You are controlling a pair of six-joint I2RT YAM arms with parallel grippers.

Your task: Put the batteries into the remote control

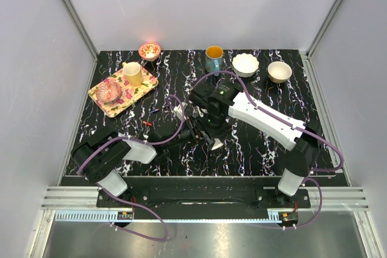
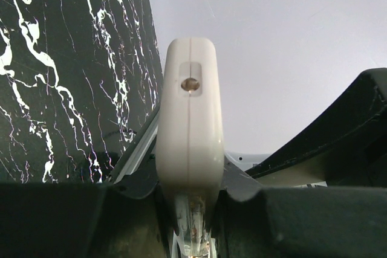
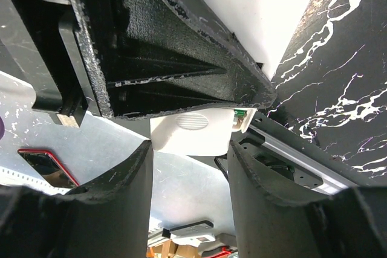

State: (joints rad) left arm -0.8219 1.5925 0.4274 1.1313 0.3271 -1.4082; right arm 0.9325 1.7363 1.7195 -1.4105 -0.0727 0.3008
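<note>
The remote control [image 2: 190,125] is held up off the black marbled table [image 1: 260,149], white and seen end-on in the left wrist view. My left gripper [image 2: 190,193] is shut on its near end across its thin side. In the right wrist view its plain back [image 3: 187,131] shows a ridged oval grip and a bit of green board at one corner. My right gripper [image 3: 190,148] has its two fingertips against the remote's side edges, shut on it. From above, both grippers [image 1: 195,128] [image 1: 208,132] meet mid-table and hide the remote. A small reddish battery [image 1: 147,124] lies on the table to their left.
At the back left a floral tray [image 1: 142,92] carries a yellow mug [image 1: 133,74] and a glass dish [image 1: 110,92]. Along the back edge stand a small patterned bowl [image 1: 149,50], a teal cup [image 1: 213,58] and two pale bowls [image 1: 245,63] [image 1: 279,70].
</note>
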